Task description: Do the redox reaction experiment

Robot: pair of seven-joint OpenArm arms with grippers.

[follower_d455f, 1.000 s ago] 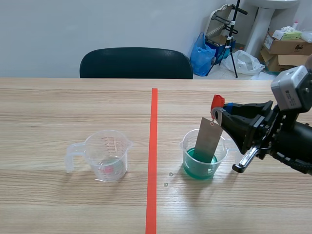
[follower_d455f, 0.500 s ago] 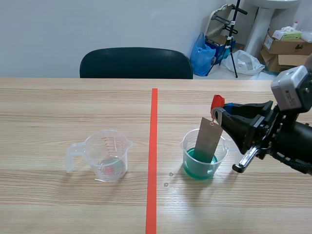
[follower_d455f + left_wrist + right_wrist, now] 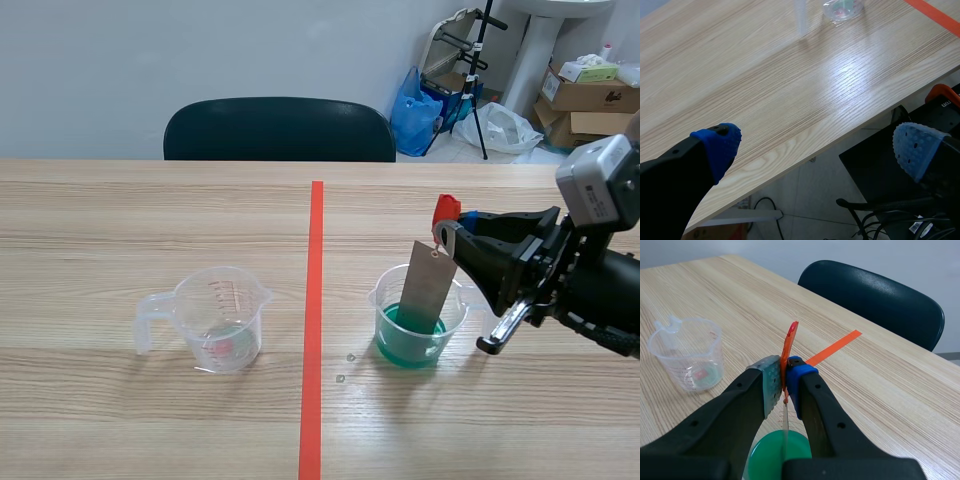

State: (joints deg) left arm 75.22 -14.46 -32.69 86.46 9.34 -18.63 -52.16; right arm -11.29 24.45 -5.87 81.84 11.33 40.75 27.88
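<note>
A grey metal plate (image 3: 427, 285) hangs from a red clip (image 3: 445, 209), and its lower end dips into the green liquid of a clear beaker (image 3: 418, 318) right of the tape line. My right gripper (image 3: 452, 235) is shut on the clip, just above and right of that beaker. In the right wrist view the clip (image 3: 789, 347) is pinched between the pads, with the green liquid (image 3: 780, 455) directly below. A second clear beaker (image 3: 222, 318) stands left of the line, nearly empty. My left gripper (image 3: 815, 145) is open over the table's near edge, holding nothing, with that beaker (image 3: 842, 7) far ahead.
An orange tape line (image 3: 313, 320) runs down the middle of the wooden table. A dark chair (image 3: 278, 130) stands behind the far edge. Cardboard boxes (image 3: 585, 100) and bags lie on the floor at the back right. Below the left gripper are the table edge (image 3: 805, 145) and floor cables.
</note>
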